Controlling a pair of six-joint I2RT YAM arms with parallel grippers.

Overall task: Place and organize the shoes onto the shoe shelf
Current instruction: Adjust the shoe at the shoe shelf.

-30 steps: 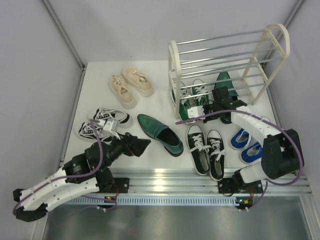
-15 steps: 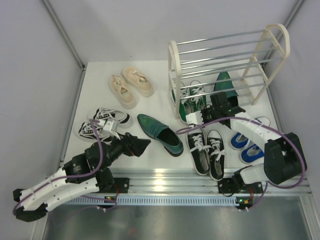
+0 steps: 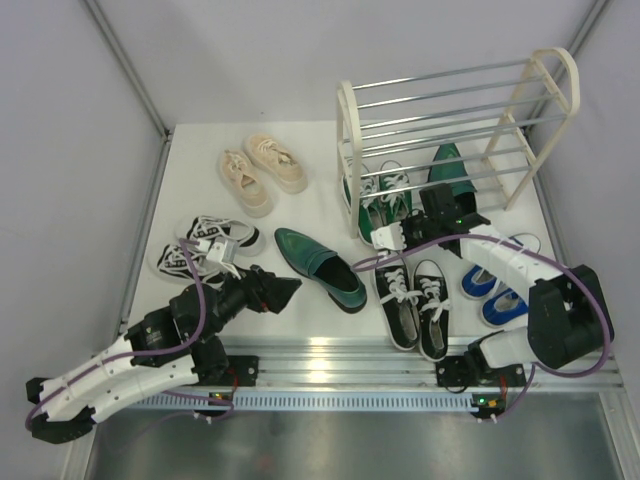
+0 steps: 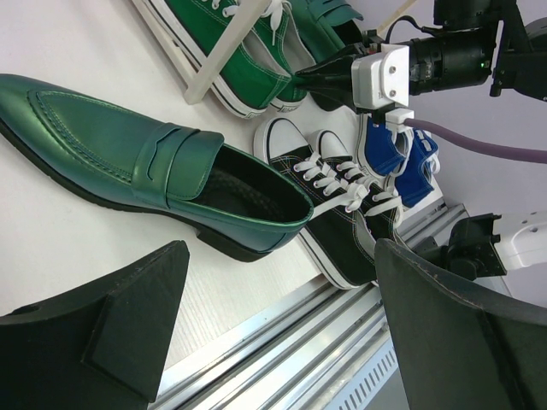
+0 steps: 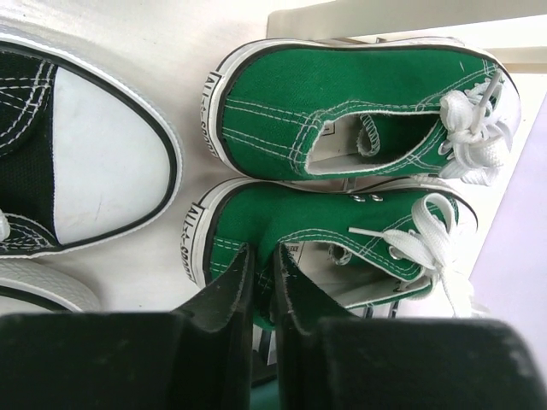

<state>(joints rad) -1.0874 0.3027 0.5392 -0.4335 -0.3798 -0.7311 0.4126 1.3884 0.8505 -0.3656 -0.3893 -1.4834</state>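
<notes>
The shoe shelf (image 3: 347, 130) stands at the back right. Two green sneakers (image 3: 385, 195) lie on its lowest tier beside a dark green loafer (image 3: 448, 165). My right gripper (image 3: 418, 212) is shut on the heel-side collar of the nearer green sneaker (image 5: 342, 222); its fingertips (image 5: 241, 256) pinch the fabric. The other green sneaker (image 5: 342, 94) lies alongside. My left gripper (image 3: 285, 288) hangs open at the front left, pointing at the second green loafer (image 3: 320, 265), which lies apart on the table. The left wrist view shows that loafer (image 4: 154, 162) beyond the wide-open gripper (image 4: 282, 282).
Cream sneakers (image 3: 262, 170) lie at the back left and striped sneakers (image 3: 205, 245) at the left. Black canvas sneakers (image 3: 410, 295) lie in front of the shelf, with blue sneakers (image 3: 495, 285) to their right. A metal rail (image 3: 330, 355) runs along the near edge.
My right wrist has shifted slightly toward the near edge and left, still at the green sneaker. The left arm has not moved.
</notes>
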